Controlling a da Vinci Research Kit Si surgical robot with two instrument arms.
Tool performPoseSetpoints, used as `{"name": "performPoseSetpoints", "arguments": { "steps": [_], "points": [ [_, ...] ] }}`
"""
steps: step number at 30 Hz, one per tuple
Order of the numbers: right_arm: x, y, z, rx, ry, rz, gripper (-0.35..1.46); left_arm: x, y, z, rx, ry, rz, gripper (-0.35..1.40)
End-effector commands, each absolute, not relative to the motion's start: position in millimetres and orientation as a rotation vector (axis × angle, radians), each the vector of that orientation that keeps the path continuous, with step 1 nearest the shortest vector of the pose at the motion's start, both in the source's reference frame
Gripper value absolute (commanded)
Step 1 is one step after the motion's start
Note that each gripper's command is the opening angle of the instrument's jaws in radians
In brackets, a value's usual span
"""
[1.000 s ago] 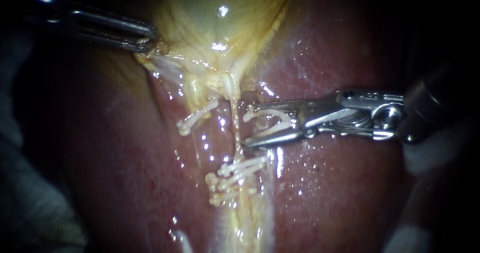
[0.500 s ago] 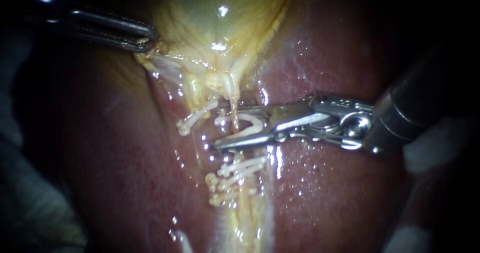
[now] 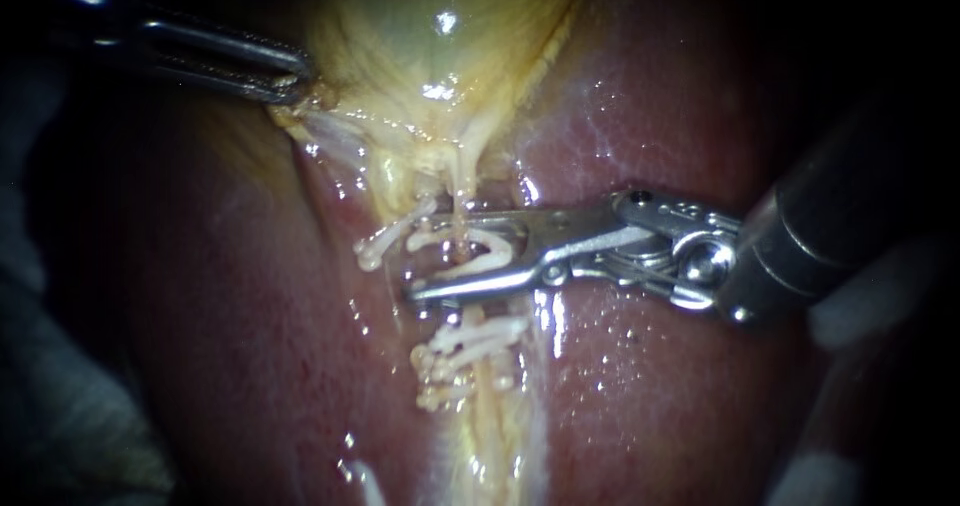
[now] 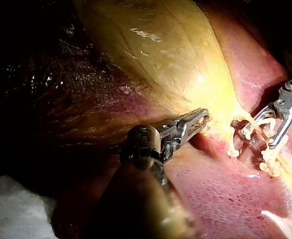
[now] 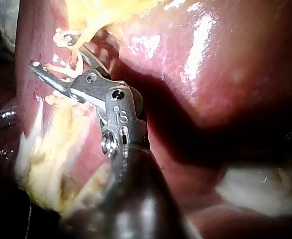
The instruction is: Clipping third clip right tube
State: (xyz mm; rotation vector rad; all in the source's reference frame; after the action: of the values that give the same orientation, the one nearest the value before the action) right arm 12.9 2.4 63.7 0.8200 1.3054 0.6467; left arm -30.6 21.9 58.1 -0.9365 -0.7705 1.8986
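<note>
Moved: right instrument [image 3: 425, 258] has slid slightly further across the right tube [image 3: 463, 194].
Jaws: steel, narrowly parted, holding a white U-shaped clip [image 3: 480, 236] astride that tube, just below the gallbladder [image 3: 440, 56].
Left instrument [image 3: 290, 81]: clamped on the gallbladder's yellow edge.
Surface: glossy red liver [image 3: 640, 386].

Support: pale cloth [image 3: 70, 436], seen only at the margins. In the endoscope view it shows as grey-white folds at lower left and a brighter patch at the right edge. The liver [image 3: 680, 396] lies directly on it: dark red, wet, glossy, filling most of the field. Left wrist view: white cloth [image 4: 11, 204] meets the liver's [image 4: 220, 199] shadowed margin. Right wrist view: white cloth [image 5: 257, 191] lies beneath the liver's [image 5: 210, 64] overhanging, shaded edge.
</note>
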Motion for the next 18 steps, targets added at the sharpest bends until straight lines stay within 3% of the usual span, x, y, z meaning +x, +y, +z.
{"name": "performPoseSetpoints", "arguments": {
  "steps": [1, 12, 18],
  "points": [
    [12.9, 2.6, 63.6, 0.821, 1.312, 0.649, 0.47, -30.6, 21.9, 58.0, -0.936, -0.770, 1.899, -0.35],
    [12.1, 3.3, 62.9, 0.845, 1.318, 0.664, 0.16, -30.6, 21.9, 58.0, -0.936, -0.770, 1.898, -0.35],
    [11.2, 3.2, 63.0, 0.853, 1.316, 0.665, -0.35, -30.6, 21.9, 58.0, -0.936, -0.770, 1.898, -0.35]
  ]
}}
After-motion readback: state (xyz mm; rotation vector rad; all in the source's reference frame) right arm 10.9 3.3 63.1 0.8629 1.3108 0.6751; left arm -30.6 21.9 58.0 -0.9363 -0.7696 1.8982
